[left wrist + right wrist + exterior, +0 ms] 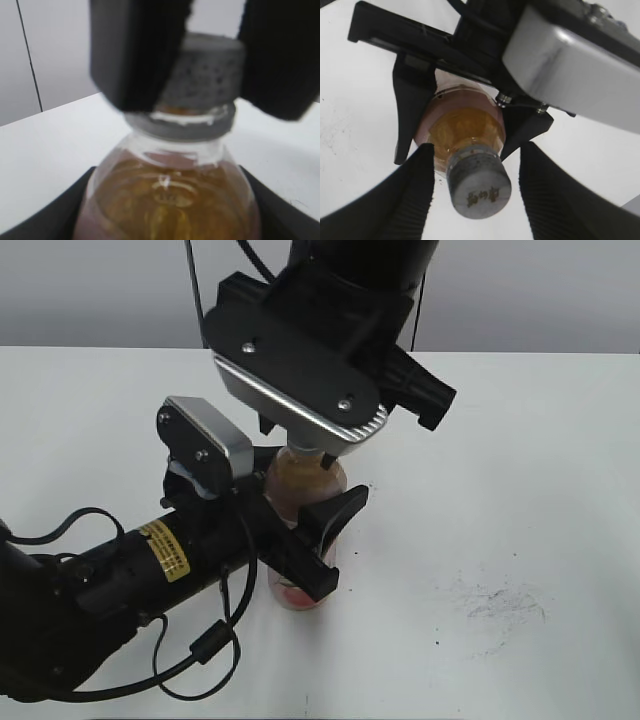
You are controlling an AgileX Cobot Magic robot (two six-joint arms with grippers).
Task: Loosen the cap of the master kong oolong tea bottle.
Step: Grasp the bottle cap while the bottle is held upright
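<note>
The cap (479, 186) is sitting between the right gripper (476, 197), jaws parted clear of it; left gripper (305, 540) is clamping the upright master kong oolong tea bottle (300, 495). Re-close squarely before twisting.

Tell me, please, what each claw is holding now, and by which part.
The left claw holds the oolong tea bottle by its upper body, below the shoulder. The right claw stands open around the cap, with gaps on both sides, so it holds nothing.
</note>
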